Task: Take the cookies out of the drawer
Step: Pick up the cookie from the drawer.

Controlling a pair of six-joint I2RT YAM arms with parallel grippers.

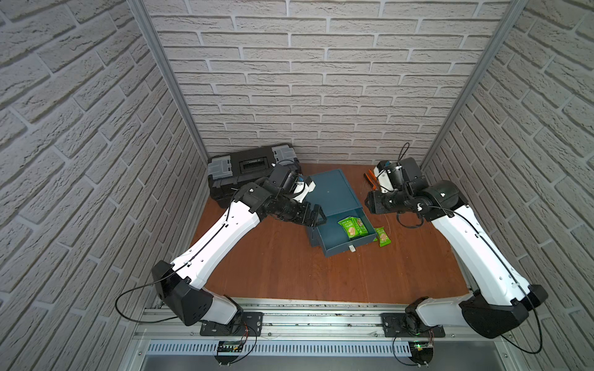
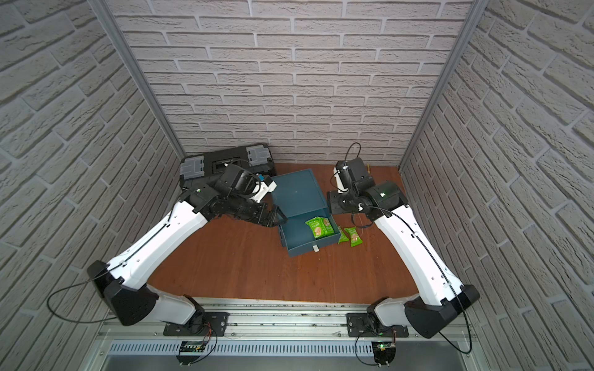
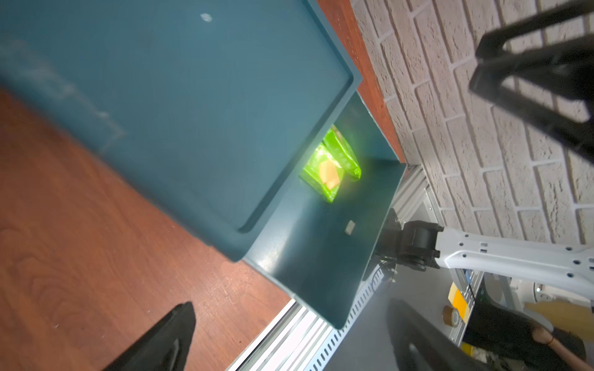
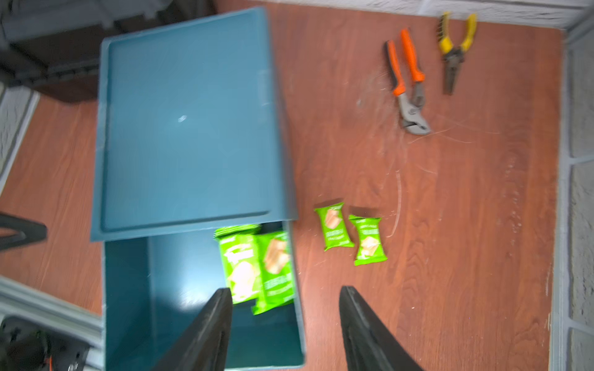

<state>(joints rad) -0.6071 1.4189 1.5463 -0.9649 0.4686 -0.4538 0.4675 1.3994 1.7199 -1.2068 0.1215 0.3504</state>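
Cookies (image 4: pixel 257 269) in drawer (image 4: pixel 160 305), perhaps three; yellow pliers (image 4: pixel 452 56) clear only right wrist.

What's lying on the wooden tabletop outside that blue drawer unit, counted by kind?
Green cookie packets: 2
Pliers: 2, one orange-handled, one yellow-handled
Black toolbox: 1
Total: 5

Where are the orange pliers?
Right wrist view: orange pliers on the table by the back wall, right of the drawer unit, beside the yellow-handled pliers.
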